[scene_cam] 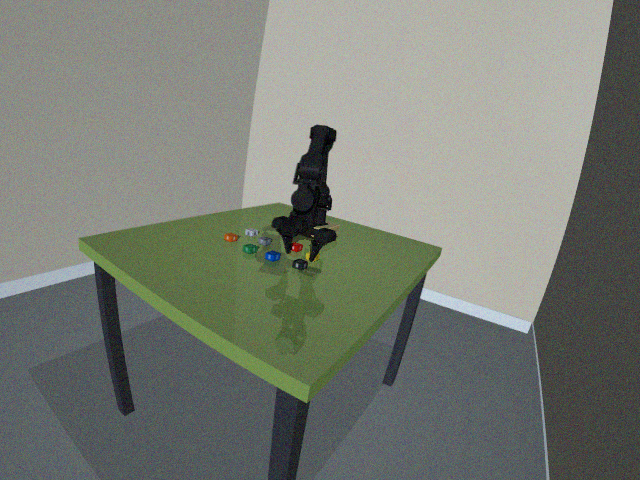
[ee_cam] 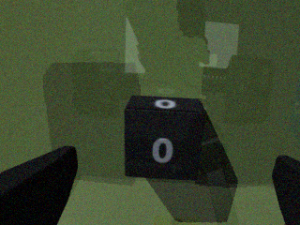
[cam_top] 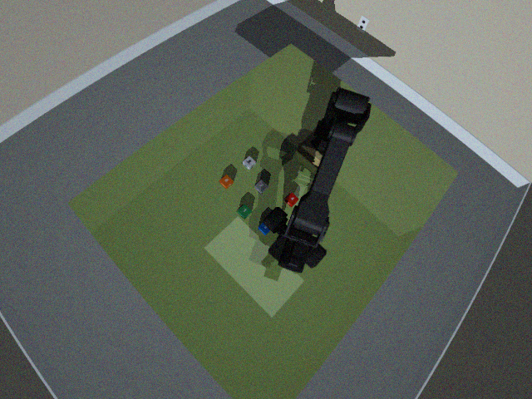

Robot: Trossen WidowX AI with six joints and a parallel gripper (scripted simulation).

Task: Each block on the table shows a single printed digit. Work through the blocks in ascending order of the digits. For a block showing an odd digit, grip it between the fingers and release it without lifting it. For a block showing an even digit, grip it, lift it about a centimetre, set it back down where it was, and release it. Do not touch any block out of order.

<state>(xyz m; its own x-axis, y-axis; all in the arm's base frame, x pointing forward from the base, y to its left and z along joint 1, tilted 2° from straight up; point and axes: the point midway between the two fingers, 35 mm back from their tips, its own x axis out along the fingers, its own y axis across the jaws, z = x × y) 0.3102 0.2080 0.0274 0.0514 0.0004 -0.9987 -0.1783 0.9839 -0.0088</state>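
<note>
Presently the gripper (scene_cam: 300,256) (ee_cam: 178,164) stands wide with nothing in it. The black block (scene_cam: 299,264) (ee_cam: 164,141), marked 0, sits upright on the table (scene_cam: 206,289), ahead of and between the fingers in the wrist view. Risk: an off-centre descent could let a fingertip strike it, or clip the yellow block (scene_cam: 309,254), close by one finger. Too high a lift or a tilted set-down would also fault this even digit. Count: one gripper, eight blocks: black, yellow, blue (cam_top: 263,228) (scene_cam: 272,256), red (cam_top: 291,199) (scene_cam: 296,247), green (cam_top: 244,210) (scene_cam: 250,249), grey (cam_top: 261,185) (scene_cam: 265,241), orange (cam_top: 226,181) (scene_cam: 231,237), white (cam_top: 248,162) (scene_cam: 251,232); one table.
</note>
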